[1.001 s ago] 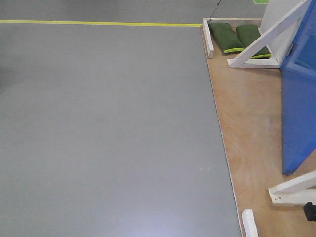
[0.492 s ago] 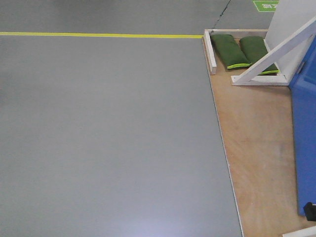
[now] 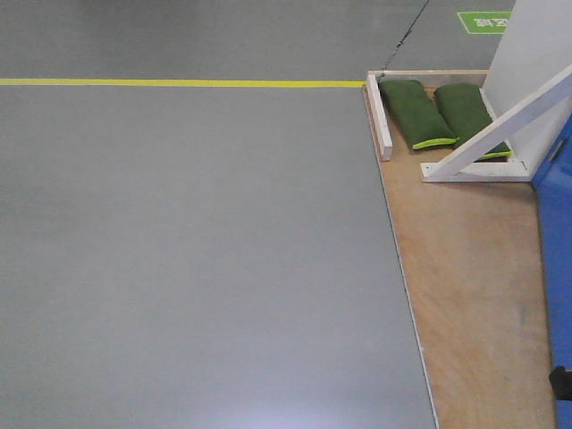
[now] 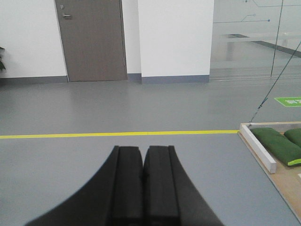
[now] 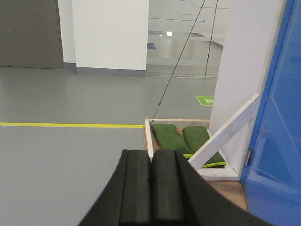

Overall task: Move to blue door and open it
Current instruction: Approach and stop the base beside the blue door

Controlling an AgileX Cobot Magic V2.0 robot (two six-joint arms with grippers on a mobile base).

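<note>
The blue door [image 5: 277, 117] stands at the far right on a plywood base [image 3: 465, 268]; its handle is out of view. A white brace [image 3: 500, 125] props the frame, and green sandbags [image 3: 416, 112] probably weigh the base down. The left gripper [image 4: 142, 155] and right gripper [image 5: 150, 157] are pressed closed and empty, presumably stowed for driving.

The left gripper [image 4: 142, 186] and right gripper [image 5: 150, 190] point level forward, jaws pressed together, both left of the blue door [image 5: 277, 117].

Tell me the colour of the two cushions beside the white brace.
Dark green cushions with a lime-green edge, clearest in the exterior front-facing view.
</note>
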